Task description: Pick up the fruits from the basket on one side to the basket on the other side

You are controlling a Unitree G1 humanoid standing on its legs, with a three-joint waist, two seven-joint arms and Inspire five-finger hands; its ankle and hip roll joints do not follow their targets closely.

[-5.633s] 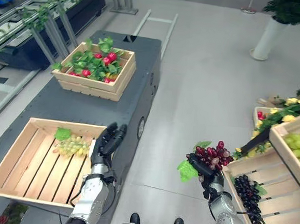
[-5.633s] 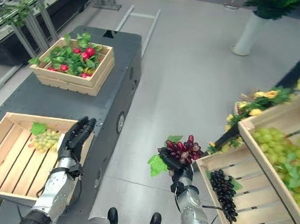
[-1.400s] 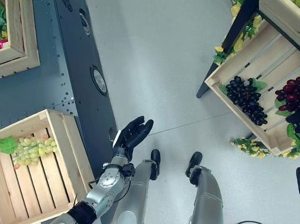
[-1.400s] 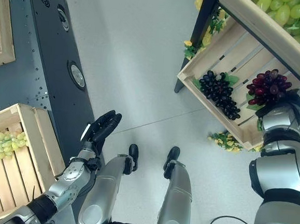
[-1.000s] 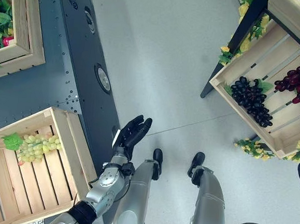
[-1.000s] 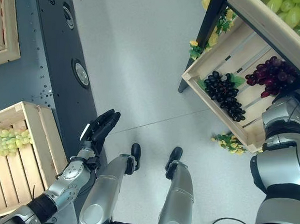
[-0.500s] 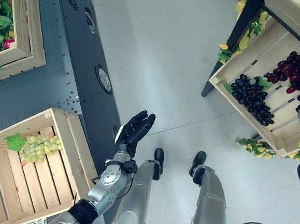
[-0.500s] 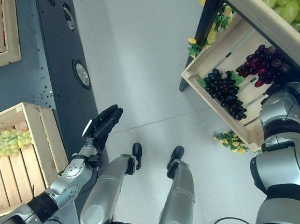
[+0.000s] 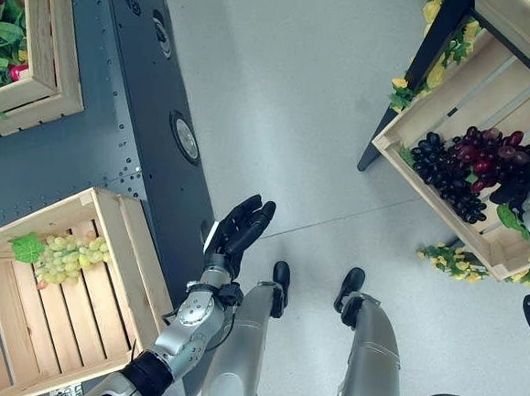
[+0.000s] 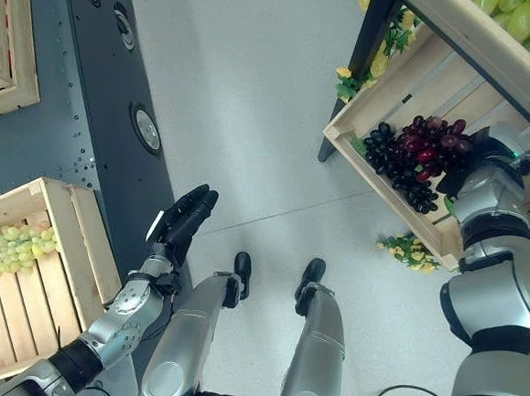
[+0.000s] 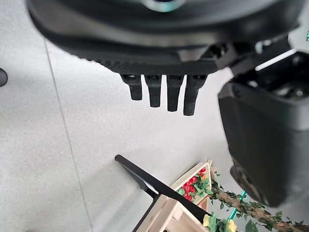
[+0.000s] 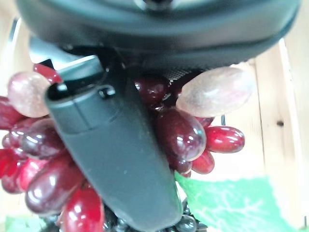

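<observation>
On the dark worktop (image 9: 116, 113) at our left, a wooden crate (image 9: 115, 241) holds green grapes (image 9: 70, 254). Our left hand (image 9: 236, 232) hovers beside it, fingers (image 11: 159, 92) straight and relaxed, holding nothing. At our right, the right hand (image 10: 469, 177) has thumb and fingers curled round the red grape bunch (image 9: 485, 153), held over the black grapes (image 9: 437, 170) in the shelf crate (image 9: 418, 118). We judge the bunch light and floppy, with smooth, slippery berries; the stem end or a cradling grasp suits best.

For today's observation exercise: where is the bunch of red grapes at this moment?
The red grapes are in the right hand, over the wooden crate on the robot's right, right against the black grapes.
</observation>
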